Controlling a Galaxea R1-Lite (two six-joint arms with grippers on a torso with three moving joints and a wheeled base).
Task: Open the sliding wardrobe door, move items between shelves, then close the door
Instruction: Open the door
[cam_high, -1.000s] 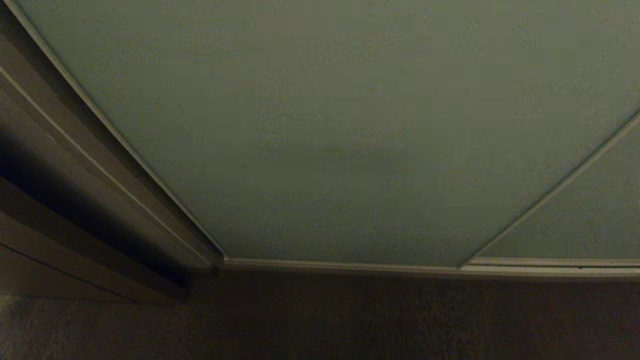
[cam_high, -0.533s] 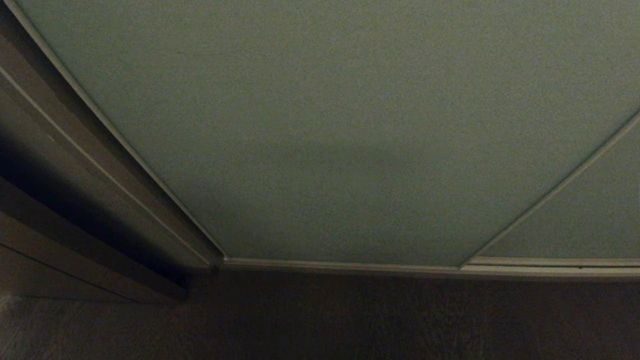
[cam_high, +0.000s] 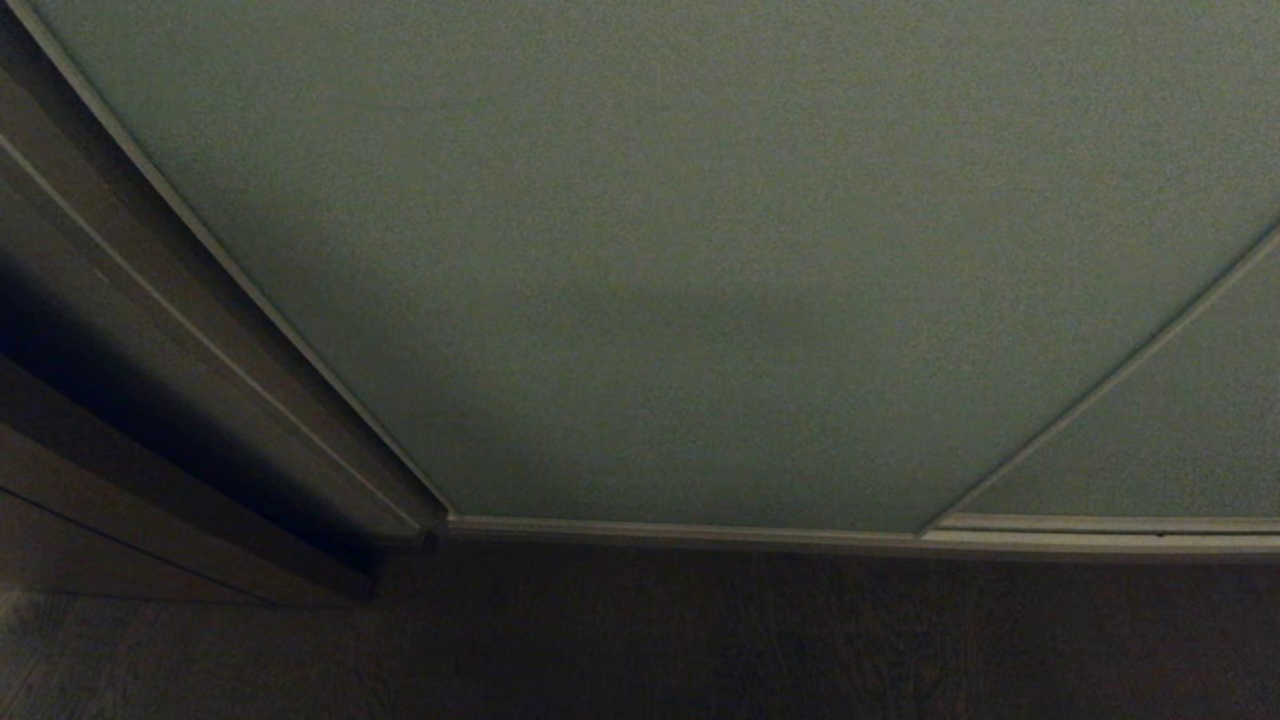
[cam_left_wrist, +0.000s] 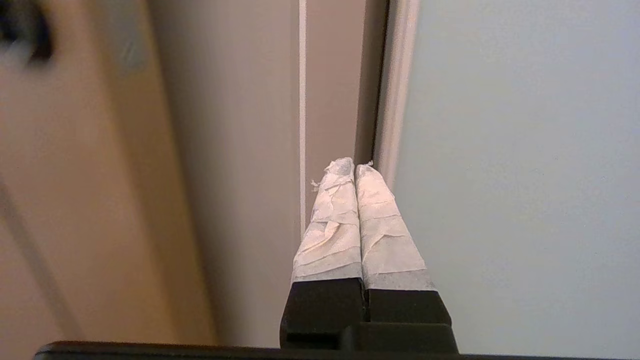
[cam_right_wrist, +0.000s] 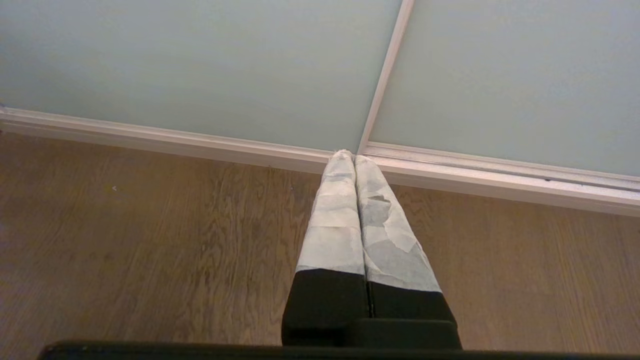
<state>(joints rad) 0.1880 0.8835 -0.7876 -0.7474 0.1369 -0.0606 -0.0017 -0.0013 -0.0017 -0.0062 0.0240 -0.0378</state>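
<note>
The sliding wardrobe door (cam_high: 700, 250) is a pale grey-green panel that fills most of the head view, closed, with a thin cream frame along its left edge. My left gripper (cam_left_wrist: 354, 165) is shut and empty, raised and pointing at the dark gap between the brown frame and the door's (cam_left_wrist: 525, 175) cream edge strip (cam_left_wrist: 395, 100). The right gripper (cam_right_wrist: 352, 155) is shut and empty, hanging low over the floor, aimed at the seam where two door panels (cam_right_wrist: 200, 65) meet. Items and shelves are hidden behind the door. Neither arm shows in the head view.
A dark brown wooden frame (cam_high: 150, 330) stands to the left of the door. A second grey-green panel (cam_high: 1180, 430) overlaps at the right. The silver floor rail (cam_right_wrist: 500, 180) runs along the door's foot, with wood-grain floor (cam_right_wrist: 150, 240) in front.
The head view stays the same apart from a faint shadow spreading over the door's lower left; neither arm enters it and the door has not moved.
</note>
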